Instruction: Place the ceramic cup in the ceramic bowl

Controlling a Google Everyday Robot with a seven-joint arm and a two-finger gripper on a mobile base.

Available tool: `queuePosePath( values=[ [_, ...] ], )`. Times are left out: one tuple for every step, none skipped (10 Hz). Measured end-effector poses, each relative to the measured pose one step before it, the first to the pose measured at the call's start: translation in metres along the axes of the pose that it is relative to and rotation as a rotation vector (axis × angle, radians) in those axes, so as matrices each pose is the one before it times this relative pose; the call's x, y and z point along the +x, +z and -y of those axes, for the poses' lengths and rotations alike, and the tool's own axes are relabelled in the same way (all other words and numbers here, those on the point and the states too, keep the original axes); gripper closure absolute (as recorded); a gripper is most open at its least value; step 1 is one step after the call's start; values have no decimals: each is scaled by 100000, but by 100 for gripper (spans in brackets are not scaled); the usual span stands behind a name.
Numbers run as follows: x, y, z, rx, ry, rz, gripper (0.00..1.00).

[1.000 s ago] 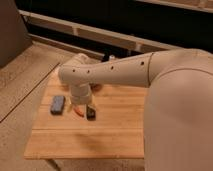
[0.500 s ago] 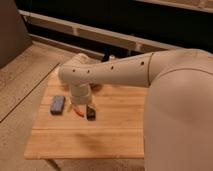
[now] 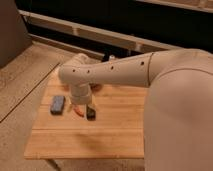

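Note:
My arm (image 3: 115, 72) reaches from the right across the wooden table (image 3: 110, 130). My gripper (image 3: 80, 99) points down over the left half of the table, high above a small orange object (image 3: 77, 109) and a small black rectangular block (image 3: 90, 113). The cream-beige ceramic cup does not show; the arm covers the back of the table where it could be. The dark ceramic bowl shows in part, just behind my gripper.
A flat blue-grey rectangular object (image 3: 57, 104) lies near the table's left edge. Speckled floor surrounds the table to the left and front. A dark wall with a pale ledge (image 3: 100, 35) runs behind it.

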State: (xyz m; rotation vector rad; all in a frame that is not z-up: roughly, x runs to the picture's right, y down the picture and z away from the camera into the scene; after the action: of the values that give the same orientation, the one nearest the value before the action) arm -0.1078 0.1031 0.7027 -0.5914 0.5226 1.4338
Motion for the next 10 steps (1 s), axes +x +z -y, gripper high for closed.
queuePosePath(
  values=[
    [-6,-4,-5,9,-20,26,20],
    [-76,-83,-27,-48,10,275,20],
    [-1043,-608,-231,-1576,3039,2868,20],
    [-1889,-886,71,-1819,4449,4795,20],
    [-1464,-713,249,-871,3788,3324,20],
    [-1583,-787,285,-726,3854,3564,20],
    [-738,-362,191,131,1467,1641,20],
    [-628,-342,584,668,1814,883,20],
    [-446,-203,693,1082,1188,325,20],
    [-505,-280,463,276,871,433,20]
  ],
)
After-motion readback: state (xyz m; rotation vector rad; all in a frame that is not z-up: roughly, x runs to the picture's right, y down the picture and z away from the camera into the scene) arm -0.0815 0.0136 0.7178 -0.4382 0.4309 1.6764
